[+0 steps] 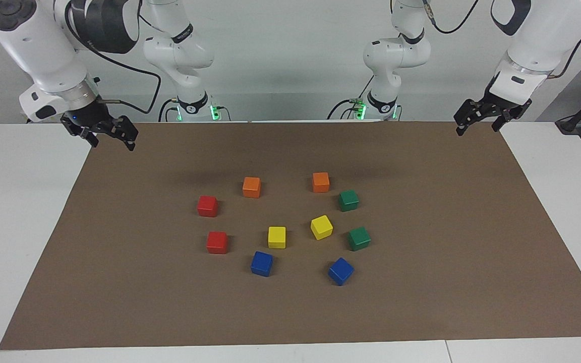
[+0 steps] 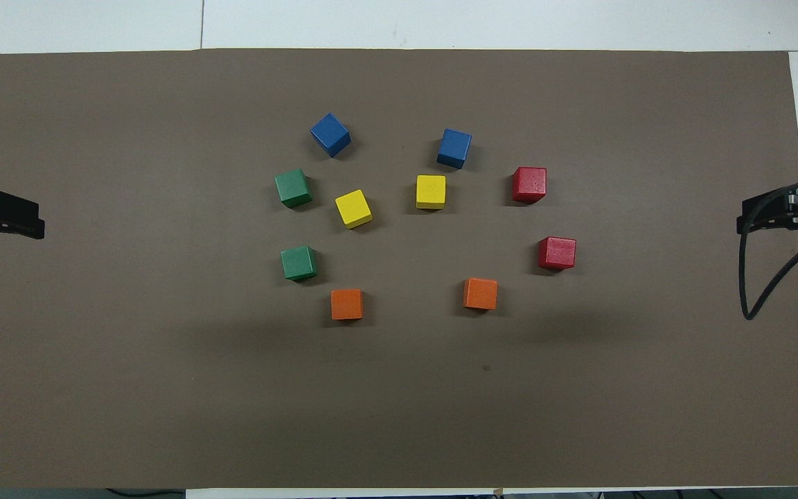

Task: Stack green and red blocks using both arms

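Left hand (image 1: 477, 122): up over the brown mat's (image 1: 421, 302) edge at its own end of the table (image 1: 13, 227), fingers spread, nothing in them.
Right hand (image 1: 111, 137): same at the other end, fingers apart, empty.
Green blocks: two singles, one (image 1: 349, 200) nearer the robots than the other (image 1: 359, 238), toward the left arm's end.
Red blocks: two singles, (image 1: 207, 206) and (image 1: 217, 242), toward the right arm's end.
Between them: orange, yellow and blue cubes, all flat on the mat.
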{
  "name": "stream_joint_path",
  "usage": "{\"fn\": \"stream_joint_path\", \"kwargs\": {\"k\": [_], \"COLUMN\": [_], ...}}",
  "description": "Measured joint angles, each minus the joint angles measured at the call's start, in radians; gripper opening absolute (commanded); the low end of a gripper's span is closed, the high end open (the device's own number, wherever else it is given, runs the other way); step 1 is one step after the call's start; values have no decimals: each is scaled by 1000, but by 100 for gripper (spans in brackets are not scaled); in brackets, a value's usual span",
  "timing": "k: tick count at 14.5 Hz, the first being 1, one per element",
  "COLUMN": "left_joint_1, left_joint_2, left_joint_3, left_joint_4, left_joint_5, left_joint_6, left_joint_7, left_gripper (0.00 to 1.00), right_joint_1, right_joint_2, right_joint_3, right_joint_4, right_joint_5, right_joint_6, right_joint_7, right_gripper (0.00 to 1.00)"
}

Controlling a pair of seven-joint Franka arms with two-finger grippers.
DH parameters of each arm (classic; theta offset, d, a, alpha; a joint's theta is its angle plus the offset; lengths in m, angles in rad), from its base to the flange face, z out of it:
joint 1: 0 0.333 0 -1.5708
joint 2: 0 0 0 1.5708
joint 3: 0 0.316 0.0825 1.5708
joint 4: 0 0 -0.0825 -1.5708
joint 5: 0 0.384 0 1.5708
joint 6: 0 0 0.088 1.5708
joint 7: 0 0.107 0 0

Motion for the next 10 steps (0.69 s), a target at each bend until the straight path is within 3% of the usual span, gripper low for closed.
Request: {"fn": "stream_joint_path", "kwargs": {"k": [7, 10], "left_joint_1": [0, -4], "left_joint_2": [-1, -13], "left_joint_3": [-4, -12], "left_joint_4": [-5, -57], "left_joint_5": [0, -8], "left_joint_6": [2, 36], "left_joint_7": [-8, -11], "left_gripper": [100, 100], "right_joint_1": [0, 12], "right_joint_2": [0, 0], "right_joint_3": [0, 1], "right_joint_4": [0, -2], "right_joint_5": [12, 21], "right_joint_6": [0, 0], "right_joint_7": [0, 1], "right_gripper": [100, 100]}}
